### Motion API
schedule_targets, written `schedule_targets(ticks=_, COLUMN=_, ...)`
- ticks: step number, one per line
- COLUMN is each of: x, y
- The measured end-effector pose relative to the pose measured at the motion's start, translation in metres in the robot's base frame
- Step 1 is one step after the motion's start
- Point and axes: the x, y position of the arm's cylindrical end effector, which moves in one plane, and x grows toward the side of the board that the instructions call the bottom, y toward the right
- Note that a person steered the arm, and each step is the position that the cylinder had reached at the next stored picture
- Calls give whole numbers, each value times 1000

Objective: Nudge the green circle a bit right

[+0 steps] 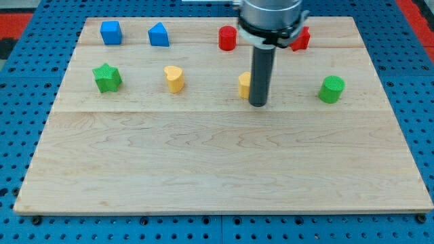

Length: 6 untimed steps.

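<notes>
Push not begun. Green circle point(331, 89) sits at the board's right side, untouched. Tip point(258, 104) rests well to its left, beside a yellow block point(244, 85). No claw fitted; nothing held.

Lab: wooden board point(224, 169) on blue pegboard point(27, 102).

On the wooden board point(217, 169), four blocks sit in a row along the view's top: the blue cube point(110, 32) farthest left, then the blue block point(159, 34), then the red cylinder point(227, 38), then the red block point(300, 38), partly hidden behind the arm. Below them is a second row: the green star point(107, 78) at the left, the yellow heart point(175, 78), the yellow block point(245, 85), and the green circle point(331, 89) at the right. My tip point(258, 104) is just beside the yellow block, on its right, well apart from the green circle.
</notes>
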Motion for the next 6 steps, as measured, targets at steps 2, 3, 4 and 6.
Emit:
schedule_targets(ticks=2, x=-39, y=14)
schedule_targets(ticks=3, x=-49, y=43)
schedule_targets(ticks=4, x=-36, y=88)
schedule_targets(ticks=6, x=16, y=80)
